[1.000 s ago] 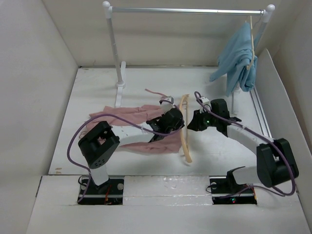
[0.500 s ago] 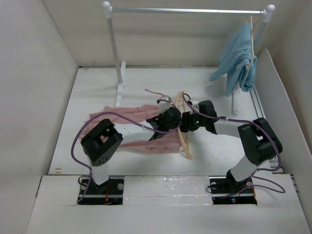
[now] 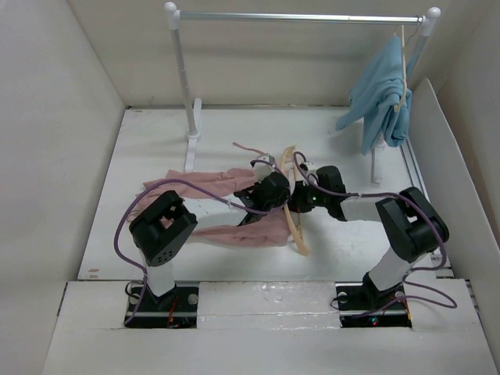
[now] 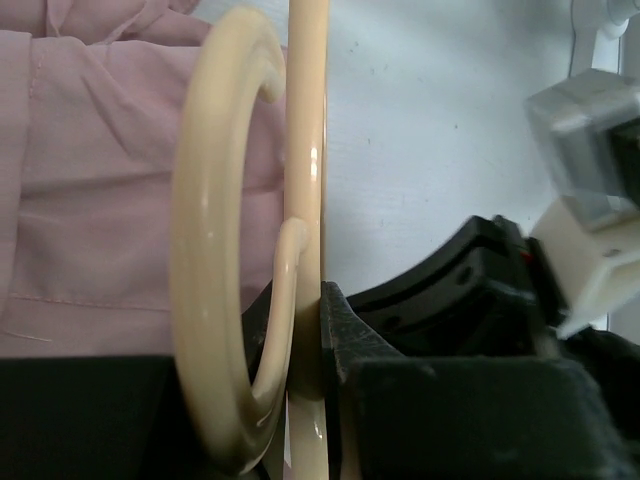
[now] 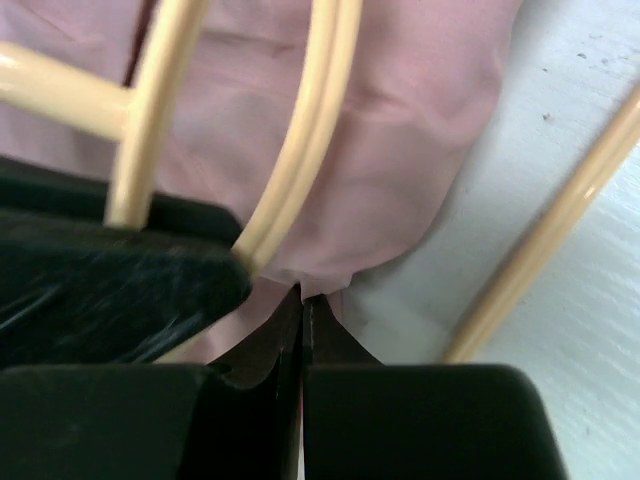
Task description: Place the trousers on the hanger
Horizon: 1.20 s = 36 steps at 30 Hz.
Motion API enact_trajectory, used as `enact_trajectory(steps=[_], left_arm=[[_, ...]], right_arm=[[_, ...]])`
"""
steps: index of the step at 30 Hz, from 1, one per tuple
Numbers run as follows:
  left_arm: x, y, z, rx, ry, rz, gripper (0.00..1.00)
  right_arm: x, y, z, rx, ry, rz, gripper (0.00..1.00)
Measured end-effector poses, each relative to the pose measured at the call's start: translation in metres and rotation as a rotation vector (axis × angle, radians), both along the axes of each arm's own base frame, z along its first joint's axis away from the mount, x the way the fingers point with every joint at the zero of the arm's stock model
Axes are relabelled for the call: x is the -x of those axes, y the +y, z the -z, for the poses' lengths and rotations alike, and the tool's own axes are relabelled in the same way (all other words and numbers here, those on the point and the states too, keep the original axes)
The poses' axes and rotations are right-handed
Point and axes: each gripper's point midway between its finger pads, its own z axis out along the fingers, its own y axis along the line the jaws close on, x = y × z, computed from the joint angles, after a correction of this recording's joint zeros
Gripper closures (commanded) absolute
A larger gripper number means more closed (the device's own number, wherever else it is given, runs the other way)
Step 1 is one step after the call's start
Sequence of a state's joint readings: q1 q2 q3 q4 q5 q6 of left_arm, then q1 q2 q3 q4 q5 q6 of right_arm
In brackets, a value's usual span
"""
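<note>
Left gripper (image 4: 305, 340) pinches hanger (image 4: 306, 150) rod; right gripper (image 5: 302, 310) pressed together, trousers (image 5: 400, 140) edge just ahead of its tips.

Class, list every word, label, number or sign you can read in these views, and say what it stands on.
None: no writing shows on the trousers, the hanger, the blue garment or the rail.

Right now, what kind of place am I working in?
Probably a staged test cell: plain white board walls, a white metal clothes rail holding a light-blue garment, and dusty-pink fabric trousers lying loose.
</note>
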State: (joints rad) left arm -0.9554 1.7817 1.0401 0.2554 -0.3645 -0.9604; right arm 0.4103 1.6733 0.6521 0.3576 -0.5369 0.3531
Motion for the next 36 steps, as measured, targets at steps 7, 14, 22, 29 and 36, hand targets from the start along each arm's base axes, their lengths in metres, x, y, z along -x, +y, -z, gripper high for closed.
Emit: enact_trajectory(steps=[7,14,22,29,36], left_arm=[[-0.004,0.009,0.002,-0.022,-0.013,0.001,1.00],[-0.004,0.036,0.002,-0.047,-0.021,-0.016,1.00],[-0.002,0.064,0.001,-0.082,-0.026,-0.039,1.00],[0.005,0.088,-0.004,-0.151,-0.038,-0.043,1.00],[0.004,0.094,-0.007,-0.201,-0.042,-0.041,1.00]], right_arm=[[-0.013,-0.031,-0.048,-0.020,-0.106,0.059,1.00],[-0.034,-0.095,-0.073,0.029,-0.172,0.174,1.00],[-0.036,-0.151,-0.060,0.094,-0.108,0.268,1.00],[-0.040,-0.171,-0.054,0.128,-0.098,0.289,1.00],[-0.039,-0.171,-0.036,0.135,-0.050,0.277,1.00]])
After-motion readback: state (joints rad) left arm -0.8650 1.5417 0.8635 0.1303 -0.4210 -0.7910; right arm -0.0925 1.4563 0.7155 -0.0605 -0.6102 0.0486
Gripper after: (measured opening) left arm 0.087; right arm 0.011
